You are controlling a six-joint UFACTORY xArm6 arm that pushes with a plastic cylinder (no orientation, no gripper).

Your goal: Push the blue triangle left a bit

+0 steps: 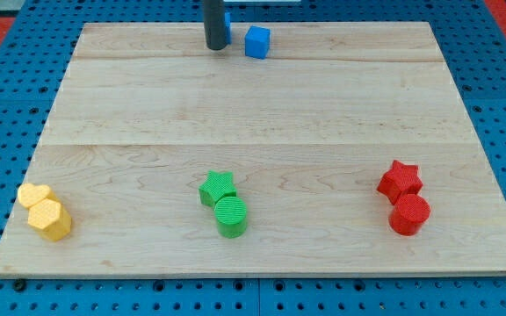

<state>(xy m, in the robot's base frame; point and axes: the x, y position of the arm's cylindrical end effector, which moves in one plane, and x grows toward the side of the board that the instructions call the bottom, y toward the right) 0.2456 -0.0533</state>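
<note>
Near the view's top edge of a pale, grained wooden desk [262, 114], my tip [217, 46], the end of a dark smooth rod, touches down. A sliver of blue block [227, 19] peeks out behind the rod, shape unclear; a blue cube [256, 42] sits just to its right. No tool shows. Along the bottom lie ridged plastic pairs, touching: yellow heart [33, 195] and yellow hexagon [50, 219], green star [218, 187] and green cylinder [231, 216], red star [400, 180] and red cylinder [409, 214].
</note>
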